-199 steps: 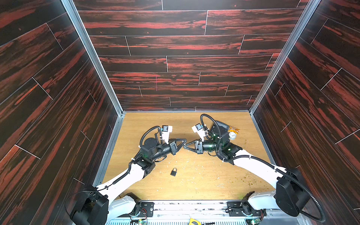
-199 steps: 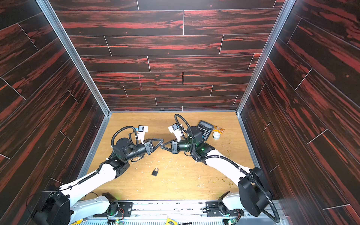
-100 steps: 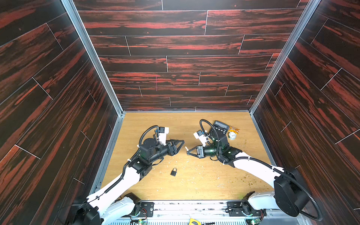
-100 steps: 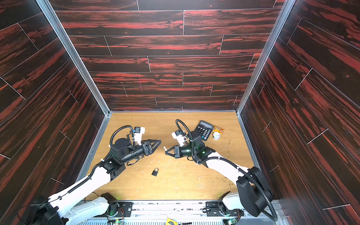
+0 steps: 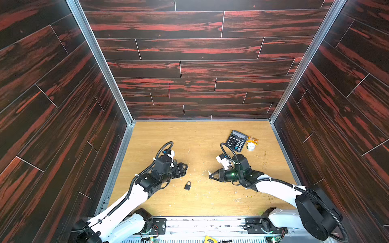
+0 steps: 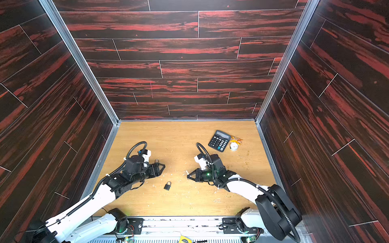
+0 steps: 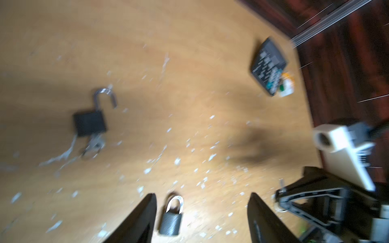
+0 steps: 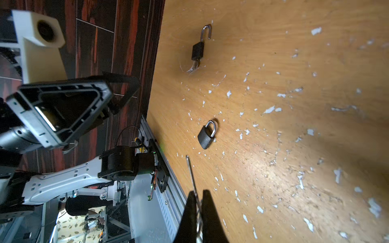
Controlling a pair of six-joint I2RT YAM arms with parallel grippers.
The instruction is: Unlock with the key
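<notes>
Drawn apart, left hand gapes; right hand pinches metal strip.

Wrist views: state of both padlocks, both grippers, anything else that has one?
Open padlock: shackle open, lying flat, key at its base.
Closed padlock: shackle shut, lying flat, no key in it.
Left gripper: open, empty.
Right gripper: shut on a thin metal piece, probably a key seen edge-on.
Calculator: face up; display unreadable.
</notes>
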